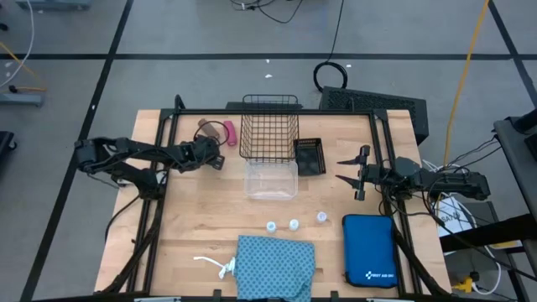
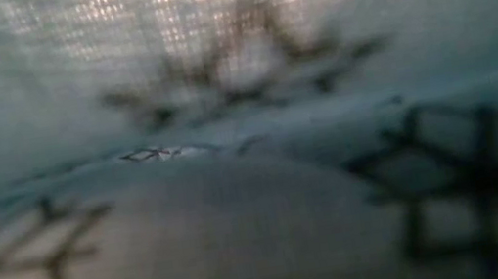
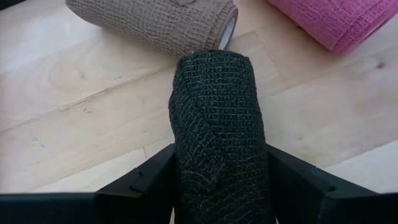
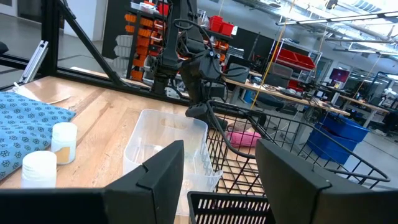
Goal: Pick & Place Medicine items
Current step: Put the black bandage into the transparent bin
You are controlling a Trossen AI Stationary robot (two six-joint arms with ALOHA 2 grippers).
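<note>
One black roll (image 3: 219,130), wrist view only.

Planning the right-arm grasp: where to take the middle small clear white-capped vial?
Likely from straight above, pinching the middle small clear white-capped vial across its round cap: it stands upright, apart from its left neighbour vial and right neighbour vial.

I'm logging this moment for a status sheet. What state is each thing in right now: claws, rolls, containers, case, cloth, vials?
Left claw: shut on black roll.
Right claw: open, empty, above the table.
Brown roll: lying on its side, free.
Pink roll: lying on its side, free.
Wire basket: upright.
Clear tub: open, upright.
Blue case: zipped shut, flat.
Teal cloth: lying flat.
Three vials: capped, upright.
</note>
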